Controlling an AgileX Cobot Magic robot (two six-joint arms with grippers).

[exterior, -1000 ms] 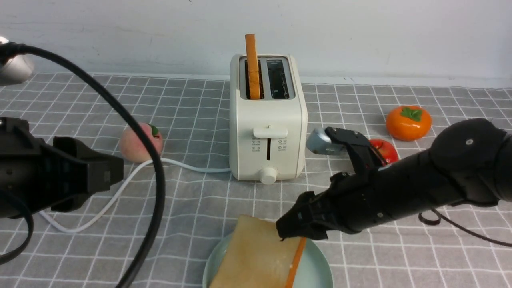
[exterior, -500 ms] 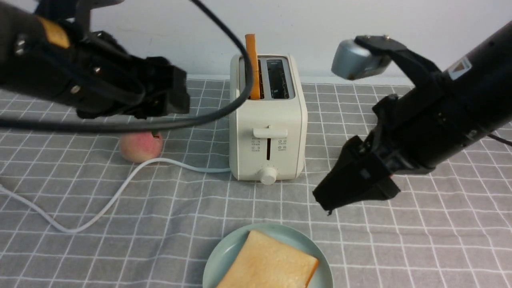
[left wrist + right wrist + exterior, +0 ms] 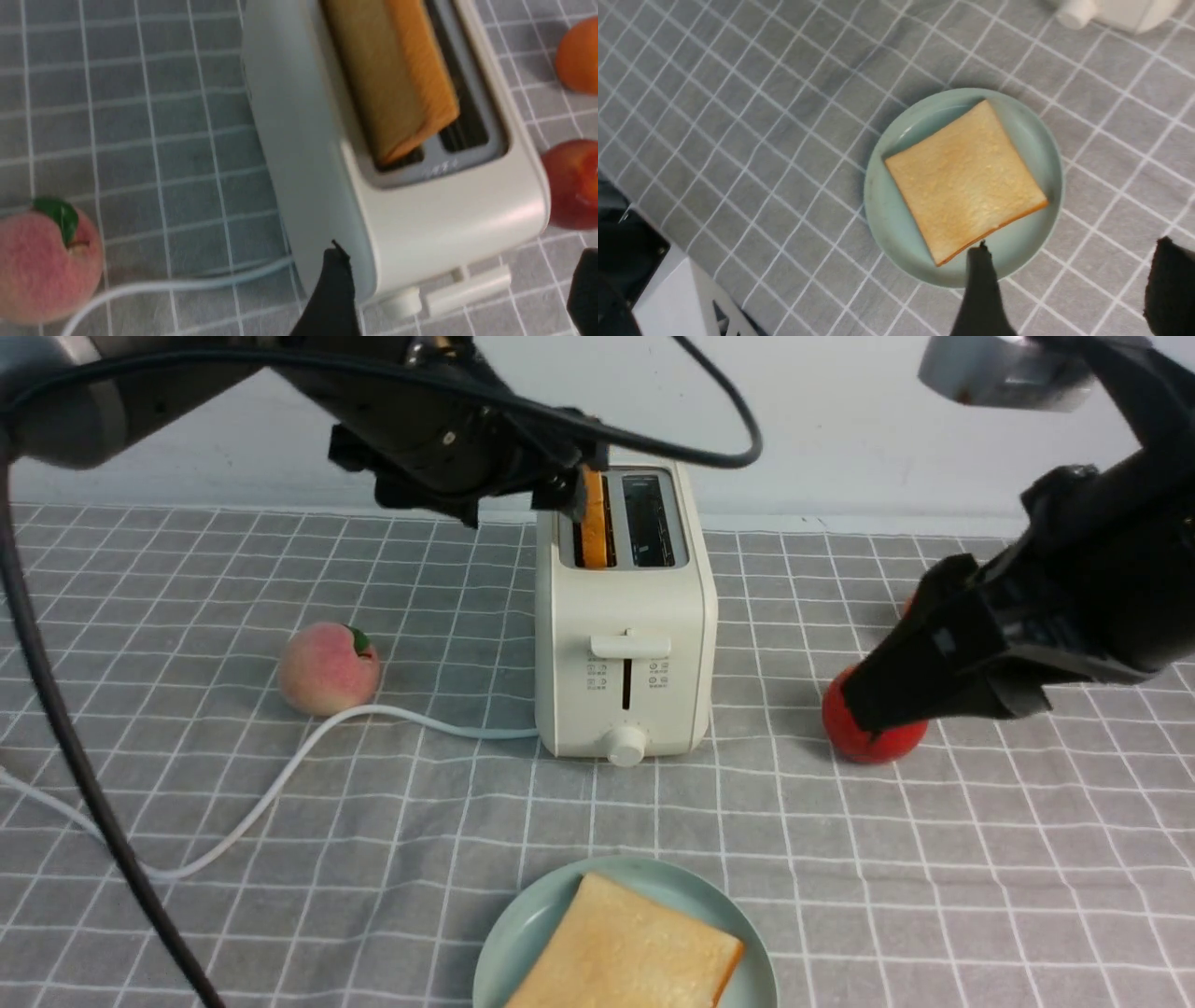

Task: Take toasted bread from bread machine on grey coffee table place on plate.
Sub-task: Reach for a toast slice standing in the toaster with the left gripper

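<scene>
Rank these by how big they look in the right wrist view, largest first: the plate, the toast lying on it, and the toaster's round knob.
1. Plate
2. Toast on the plate
3. Toaster's round knob

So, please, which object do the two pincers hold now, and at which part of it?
Nothing is held: the left pincer and the right pincer are both open.

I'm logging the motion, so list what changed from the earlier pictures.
The black left gripper moved rightward to the cream-white toaster, open. The black right gripper let go of the golden square toast, now flat on its plate, and withdrew up and right. The toaster stayed.
</scene>
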